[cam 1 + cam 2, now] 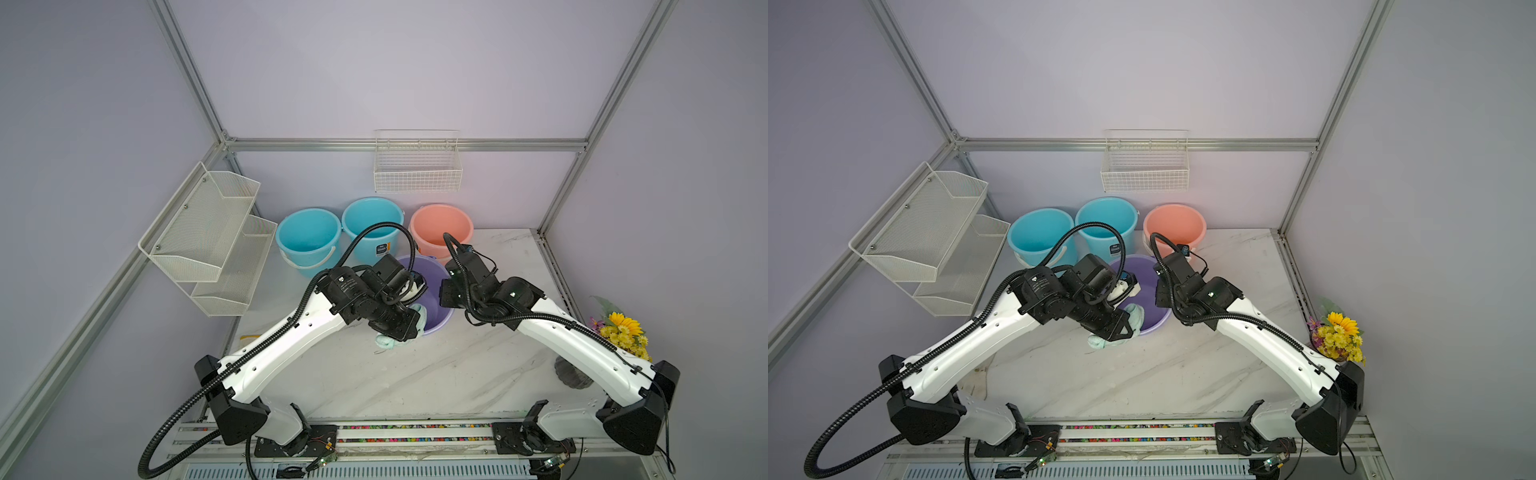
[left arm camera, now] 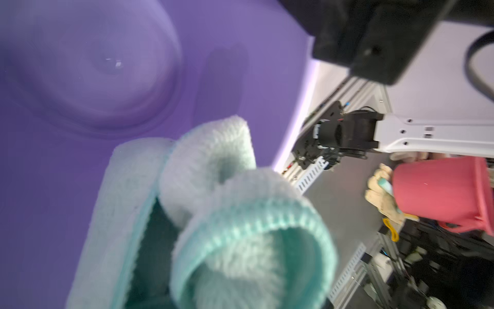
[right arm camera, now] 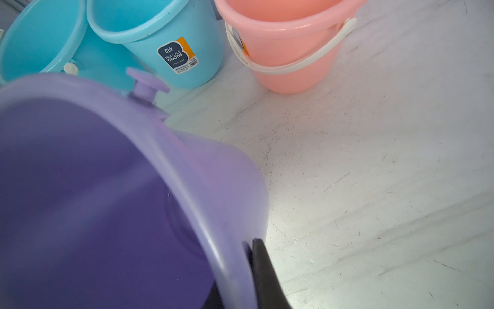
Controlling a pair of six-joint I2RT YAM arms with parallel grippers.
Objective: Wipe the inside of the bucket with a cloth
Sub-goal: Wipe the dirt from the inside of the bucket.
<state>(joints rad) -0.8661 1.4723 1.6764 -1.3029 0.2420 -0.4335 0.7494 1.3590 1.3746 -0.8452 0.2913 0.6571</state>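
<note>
Nearest us, the rail (image 1: 415, 432) carries both arms' bases, and the marble table (image 1: 436, 374) stretches away from it. At the table's right edge, flowers (image 1: 623, 332) stand in a dark vase (image 1: 571, 372), just beside the right arm.

Farther in, the left hand (image 1: 405, 328) is pressed together on the cloth (image 1: 386, 341). We cannot see its fingers: the wrist covers them from above, and the bunched cloth (image 2: 227, 214) fills the left wrist view. The cloth straddles the near rim of the bucket (image 1: 438, 286). One fold lies inside against the purple wall, and the rest hangs outside toward the table. We cannot tell whether it touches the table.

The left forearm and its cable block much of the bucket's mouth in both top views. On the opposite rim the right hand (image 3: 240, 270) pinches the bucket's wall, with one black finger (image 3: 264, 273) outside it. The inner finger is mostly hidden.

Just behind the bucket stands a labelled blue bucket (image 1: 372, 224), crossed by the left cable. A second blue bucket (image 1: 307, 237) touches its left side, and a pink bucket (image 1: 440, 228) sits to its right, near the right wrist.

Beyond them, a wire basket (image 1: 417, 166) hangs on the back wall and a mesh rack (image 1: 208, 237) on the left wall.
</note>
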